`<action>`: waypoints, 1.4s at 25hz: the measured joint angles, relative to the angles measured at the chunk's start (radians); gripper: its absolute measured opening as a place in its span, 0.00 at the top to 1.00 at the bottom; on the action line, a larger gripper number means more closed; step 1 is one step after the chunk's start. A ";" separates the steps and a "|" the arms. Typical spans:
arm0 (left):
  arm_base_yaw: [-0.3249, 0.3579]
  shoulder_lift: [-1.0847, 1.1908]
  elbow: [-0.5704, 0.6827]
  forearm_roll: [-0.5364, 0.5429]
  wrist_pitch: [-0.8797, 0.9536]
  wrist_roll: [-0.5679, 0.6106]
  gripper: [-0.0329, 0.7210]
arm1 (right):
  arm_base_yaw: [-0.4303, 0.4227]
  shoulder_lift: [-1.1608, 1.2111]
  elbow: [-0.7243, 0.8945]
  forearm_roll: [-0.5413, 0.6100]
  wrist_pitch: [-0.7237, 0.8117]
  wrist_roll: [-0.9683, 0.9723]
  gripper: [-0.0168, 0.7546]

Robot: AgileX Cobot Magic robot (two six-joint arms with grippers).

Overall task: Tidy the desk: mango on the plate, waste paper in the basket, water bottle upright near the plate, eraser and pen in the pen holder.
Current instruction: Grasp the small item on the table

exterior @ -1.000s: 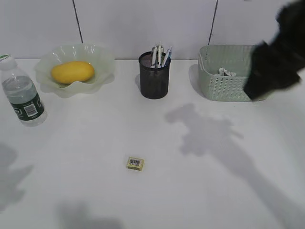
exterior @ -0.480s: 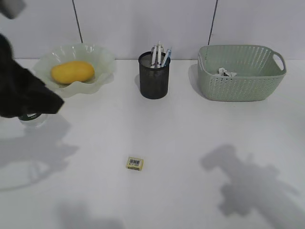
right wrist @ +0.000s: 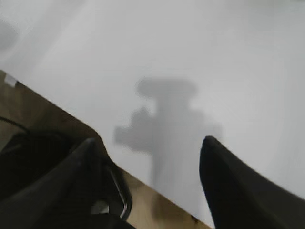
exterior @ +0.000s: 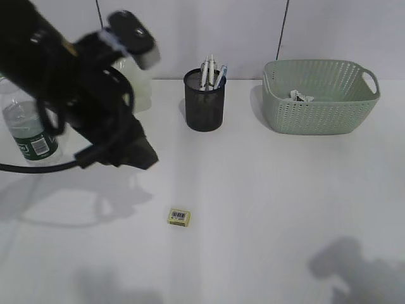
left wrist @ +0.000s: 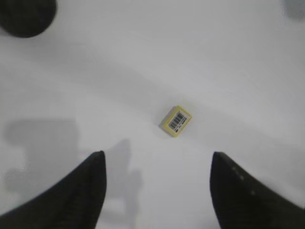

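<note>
Hanging above the desk with its two dark fingers standing wide apart and nothing between them, the left gripper is looking down on a small yellow eraser with a barcode label, which is lying flat on the bare white surface ahead of the fingertips and apart from them. In the exterior view the left arm is stretching across the left part of the scene, covering most of the plate, so the mango is hidden, and the eraser is sitting below and to the right of the arm's tip. The water bottle is standing upright at the left edge, partly behind the arm. The black mesh pen holder is standing at the back centre with pens sticking out of it. The green basket is sitting at the back right with the crumpled waste paper inside it. The right gripper is showing its fingers spread and empty over the desk's near edge.
</note>
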 joint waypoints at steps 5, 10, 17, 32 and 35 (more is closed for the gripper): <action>-0.032 0.146 -0.046 0.027 -0.004 0.038 0.27 | 0.000 -0.104 0.037 0.020 0.001 0.000 0.30; -0.097 0.258 -0.090 0.108 -0.013 0.118 0.27 | 0.000 -0.127 0.089 0.046 0.002 0.000 0.30; -0.147 0.363 -0.092 0.253 -0.040 0.127 0.27 | 0.000 -0.127 0.094 0.046 0.003 0.000 0.30; -0.154 0.496 -0.188 0.246 -0.038 0.129 0.37 | 0.000 -0.127 0.094 0.047 0.003 0.000 0.30; -0.161 0.515 -0.192 0.246 -0.009 0.129 0.38 | 0.000 -0.127 0.094 0.048 0.003 0.000 0.30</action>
